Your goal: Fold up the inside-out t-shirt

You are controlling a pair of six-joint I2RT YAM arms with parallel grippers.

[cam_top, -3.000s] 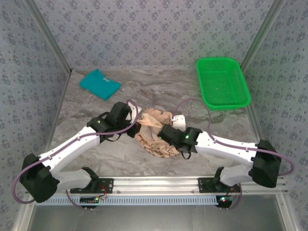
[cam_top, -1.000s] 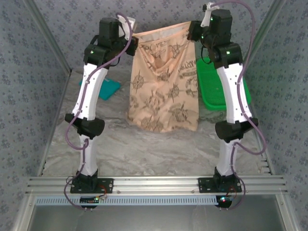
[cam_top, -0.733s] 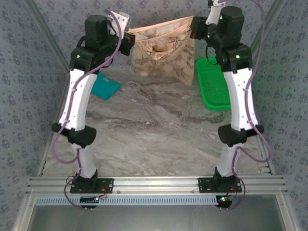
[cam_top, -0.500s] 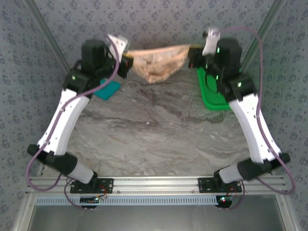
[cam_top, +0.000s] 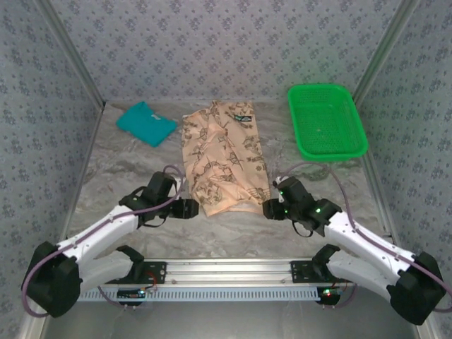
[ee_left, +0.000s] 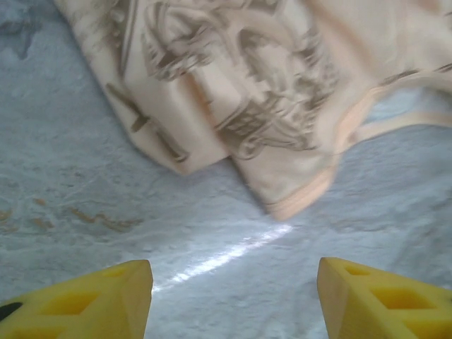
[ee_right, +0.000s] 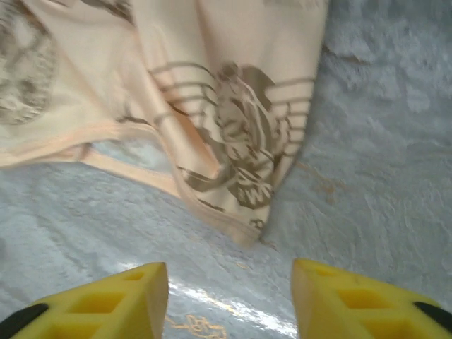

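Right, from the top camera I see the t-shirt (cam_top: pixel 224 159) spread flat down the middle of the tabletop (cam_top: pixel 127 166), long axis running away from the arm bases. Its peach cloth carries dark compass and nautical prints. A small dark label (cam_top: pixel 244 118) sits near its far end, too small for me to read. A teal shirt (cam_top: pixel 146 123) lies folded at the far left, well apart from it, and a green basket (cam_top: pixel 326 121) stands at the far right. The left end effector (cam_top: pixel 192 209) is low, just beside the near left corner of the t-shirt. The right end effector (cam_top: pixel 270 210) is just beside the near right corner.

On the left wrist camera, the yellow fingers (ee_left: pixel 99 300) stand apart with bare tabletop between them, so that end effector is open and grips nothing. A t-shirt corner with its hem lies just ahead of the fingers, the print blurred and unreadable.

On the right wrist camera, the fingers (ee_right: pixel 360 300) are likewise spread over bare tabletop, open and empty. The other near corner lies just ahead, showing a striped dark motif; I can read no writing on it.
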